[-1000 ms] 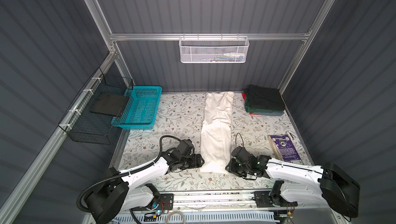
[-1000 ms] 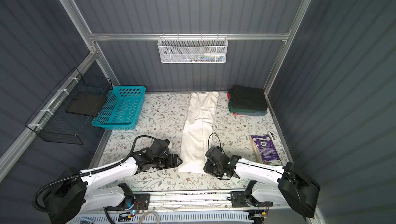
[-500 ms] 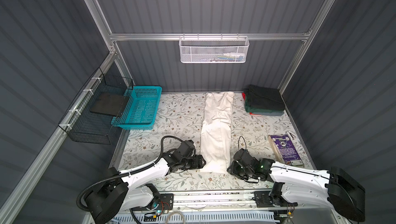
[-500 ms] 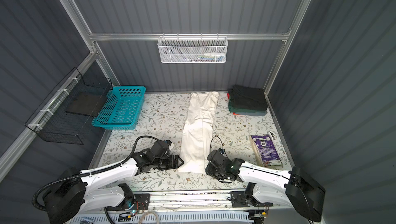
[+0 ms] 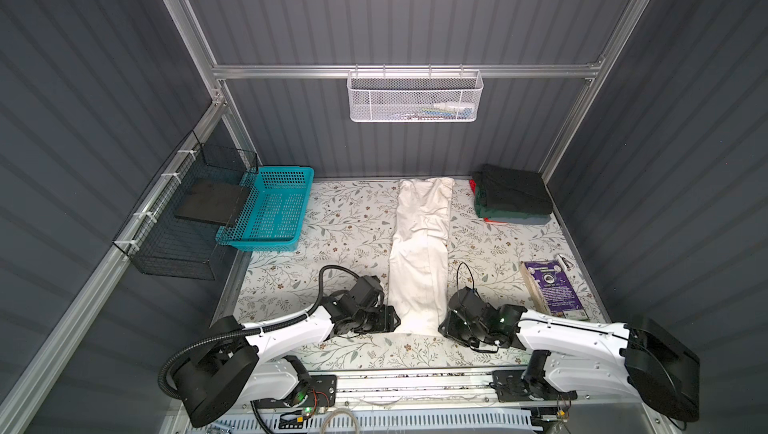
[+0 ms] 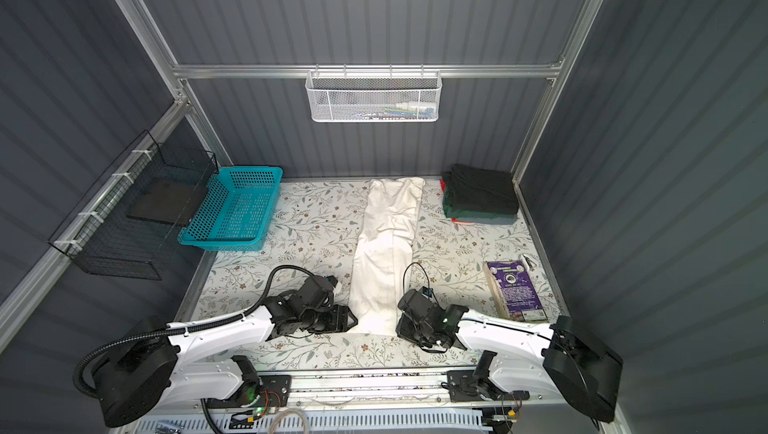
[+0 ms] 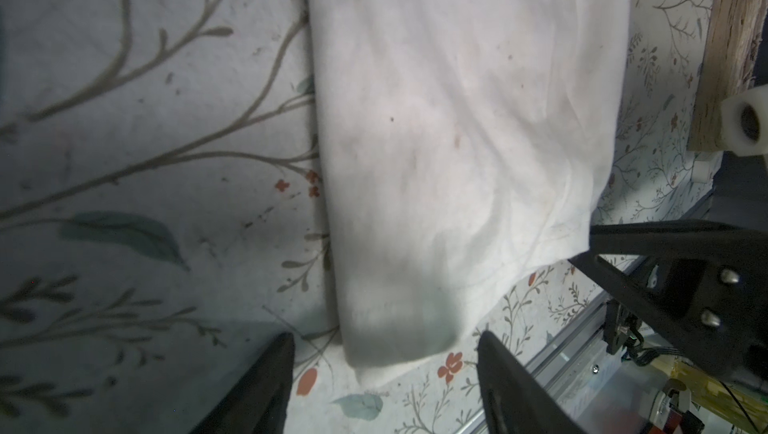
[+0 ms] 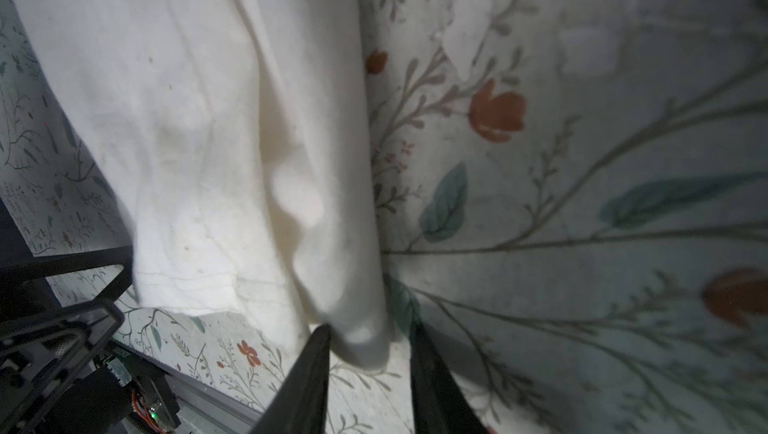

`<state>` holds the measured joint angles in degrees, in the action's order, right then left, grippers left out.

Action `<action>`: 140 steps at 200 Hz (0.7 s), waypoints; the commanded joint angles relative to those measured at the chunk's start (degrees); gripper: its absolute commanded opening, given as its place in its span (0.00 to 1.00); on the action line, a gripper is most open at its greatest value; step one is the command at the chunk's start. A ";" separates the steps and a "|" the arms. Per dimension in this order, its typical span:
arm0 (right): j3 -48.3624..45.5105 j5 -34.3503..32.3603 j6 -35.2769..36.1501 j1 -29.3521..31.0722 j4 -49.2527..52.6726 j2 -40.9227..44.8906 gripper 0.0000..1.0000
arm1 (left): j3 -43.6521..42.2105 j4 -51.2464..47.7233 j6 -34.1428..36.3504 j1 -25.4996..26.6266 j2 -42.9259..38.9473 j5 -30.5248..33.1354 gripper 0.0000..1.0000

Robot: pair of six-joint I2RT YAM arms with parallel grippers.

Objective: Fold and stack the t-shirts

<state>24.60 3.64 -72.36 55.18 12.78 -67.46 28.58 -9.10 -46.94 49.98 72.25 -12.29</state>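
The off-white t-shirt (image 5: 419, 245) (image 6: 388, 245) lies folded into a long narrow strip down the middle of the floral cloth. My left gripper (image 5: 395, 322) (image 6: 353, 322) sits low at its near left corner. In the left wrist view its jaws (image 7: 386, 340) stand open wide, with the shirt corner (image 7: 457, 120) reaching just between the tips. My right gripper (image 5: 442, 326) (image 6: 398, 324) is at the near right corner. Its jaws (image 8: 370, 330) are narrow and straddle the rolled shirt edge (image 8: 187, 120), with a thin gap on one side. Folded shirts (image 5: 513, 197) (image 6: 482, 195), black over dark green, are stacked at the back right.
A teal basket (image 5: 270, 211) stands at the back left beside a black wire rack (image 5: 187, 211) on the left wall. A white mesh basket (image 5: 415, 97) hangs on the back wall. A purple box (image 5: 550, 288) lies at the right, close to the right arm.
The left jaws have narrowed somewhat around the shirt's near left corner. The right arm is still at about the same place. The shirt lies as before.
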 commanded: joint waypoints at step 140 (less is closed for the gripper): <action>-0.33 -1.55 0.37 0.36 0.60 -0.40 0.11 | 0.00 0.45 0.37 1.79 7.46 1.51 0.29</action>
<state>25.12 3.16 -71.72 55.18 12.23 -68.27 29.85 -4.60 -46.35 51.24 77.95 -12.47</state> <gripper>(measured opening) 0.143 0.346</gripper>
